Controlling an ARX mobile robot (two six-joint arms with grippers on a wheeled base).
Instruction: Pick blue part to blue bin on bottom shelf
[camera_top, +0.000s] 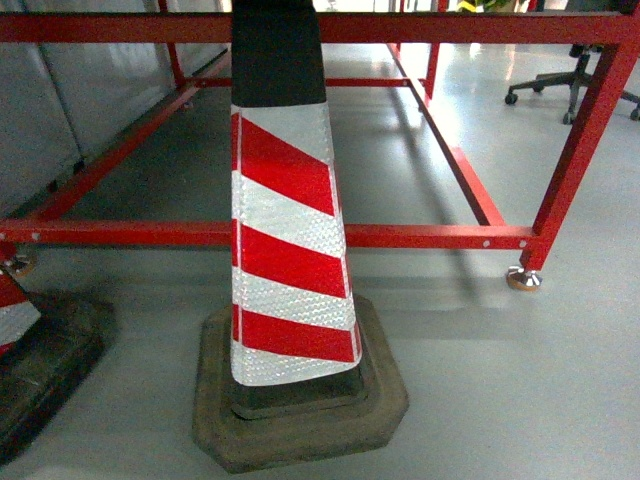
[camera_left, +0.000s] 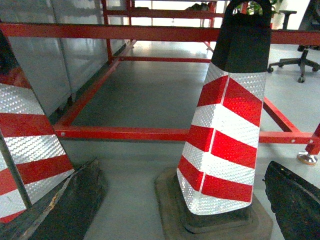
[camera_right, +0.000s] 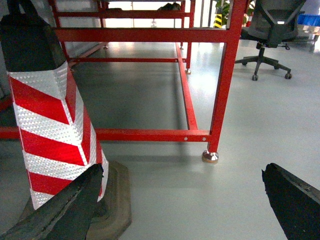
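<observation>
None of the three views is showing the blue part, the blue bin or a steel bottom shelf, so which way the part lies from either gripper, how its long axis runs, and which arm is nearer cannot be told from here. What is filling the head view is a red-and-white striped traffic cone (camera_top: 290, 250) standing on its dark rubber base just in front of a red metal frame (camera_top: 400, 237), with a second cone (camera_left: 22, 150) showing at the left edge. In the left wrist view the left gripper's dark fingers (camera_left: 70, 207) are sitting wide apart at the bottom corners, holding nothing, with the cone rising between them. In the right wrist view the right gripper's fingers (camera_right: 60, 210) are likewise spread and empty, the cone lying to their left and the frame's post and foot (camera_right: 210, 156) ahead. An office chair (camera_right: 270, 35) is standing well beyond on the grey floor (camera_top: 520, 380). My reading is that the base is facing away from the work area, so finding the shelf is coming before any reach.
</observation>
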